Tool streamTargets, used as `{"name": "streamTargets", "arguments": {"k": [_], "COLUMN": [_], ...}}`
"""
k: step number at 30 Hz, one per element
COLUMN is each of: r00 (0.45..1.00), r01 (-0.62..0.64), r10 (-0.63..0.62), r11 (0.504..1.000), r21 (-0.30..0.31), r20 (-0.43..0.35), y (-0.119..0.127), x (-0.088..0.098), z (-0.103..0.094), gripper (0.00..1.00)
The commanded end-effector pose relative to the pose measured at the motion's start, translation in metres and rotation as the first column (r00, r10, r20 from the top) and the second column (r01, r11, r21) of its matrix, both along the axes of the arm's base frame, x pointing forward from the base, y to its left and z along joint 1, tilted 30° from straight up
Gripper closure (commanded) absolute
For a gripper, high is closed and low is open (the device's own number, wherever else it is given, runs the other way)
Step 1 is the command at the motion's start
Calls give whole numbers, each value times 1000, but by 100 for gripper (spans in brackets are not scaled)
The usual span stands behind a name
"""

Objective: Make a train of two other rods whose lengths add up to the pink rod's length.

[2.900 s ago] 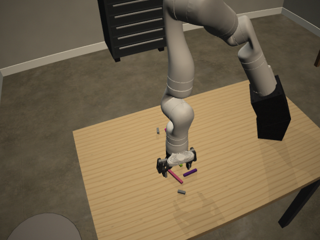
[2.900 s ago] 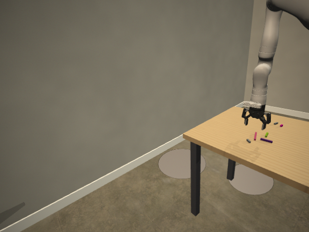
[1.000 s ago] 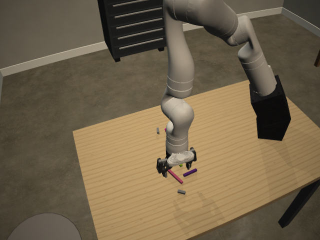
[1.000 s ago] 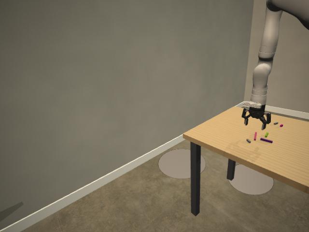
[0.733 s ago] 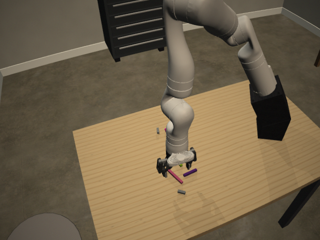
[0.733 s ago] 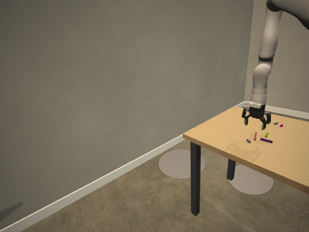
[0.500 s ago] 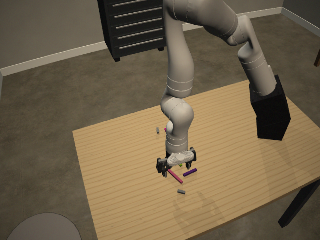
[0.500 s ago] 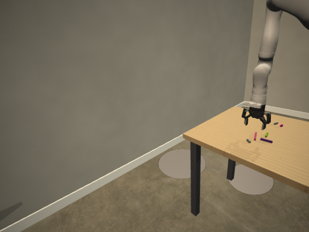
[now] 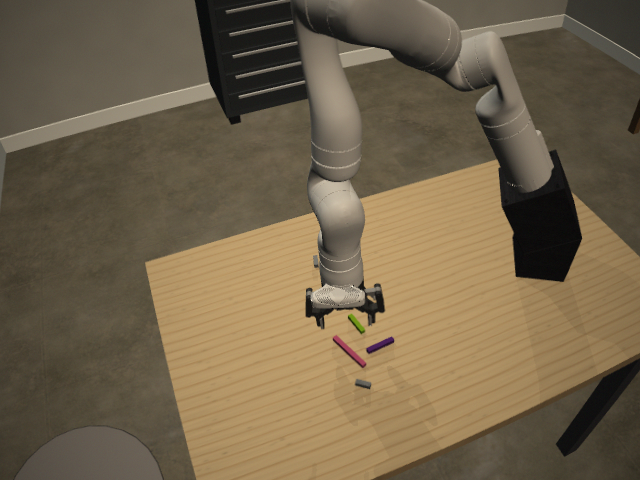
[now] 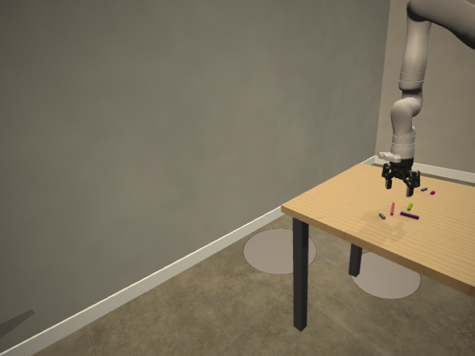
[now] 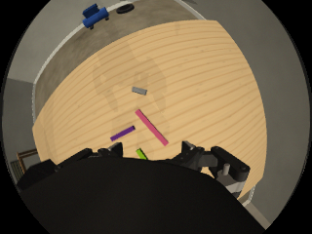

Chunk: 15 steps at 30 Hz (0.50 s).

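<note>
I have the gripper [image 9: 346, 324] [image 10: 398, 190] [image 11: 151, 148] wide open with nothing in it, hanging above the worktop [image 9: 232, 361] [image 10: 326, 199] [image 11: 210, 73]. Taking the top view's bottom edge as front, the pink rod [image 9: 349, 351] [image 10: 392, 208] [image 11: 151, 128] lies slantwise, nearer the left edge than the right. The purple rod [image 9: 379, 345] [image 10: 409, 215] [image 11: 122, 134] is to its right, the front grey rod [image 9: 362, 383] [image 10: 381, 216] [image 11: 139, 91] towards the front edge, the lime rod [image 9: 356, 323] [image 10: 410, 207] [image 11: 141, 154] behind. Towards the back edge sit another grey rod [image 9: 315, 261] [image 10: 424, 189] and a magenta one [image 10: 432, 192]. Purple plus one grey makes pink's length; they lie apart, so I judge this the approach to a first pick. Next I'd want the fingers turned across the chosen rod, centred, then lowered without brushing pink or lime.
</note>
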<state>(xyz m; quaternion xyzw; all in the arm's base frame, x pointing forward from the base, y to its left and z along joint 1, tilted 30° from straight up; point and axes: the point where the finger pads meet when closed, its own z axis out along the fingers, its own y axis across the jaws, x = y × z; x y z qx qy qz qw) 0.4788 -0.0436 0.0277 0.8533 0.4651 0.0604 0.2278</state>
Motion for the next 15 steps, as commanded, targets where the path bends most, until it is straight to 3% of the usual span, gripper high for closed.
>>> {"name": "streamTargets", "arguments": {"k": [1, 8, 15], "r00": [997, 924, 791], "r01": [74, 349, 543], "r10": [-76, -370, -598], "r11": [996, 920, 784], "r21": [41, 179, 302], "r20": [30, 97, 131], "y": [-18, -64, -102], "x": [-2, -17, -32], "z": [7, 18, 29], "gripper": [0, 0, 0]}}
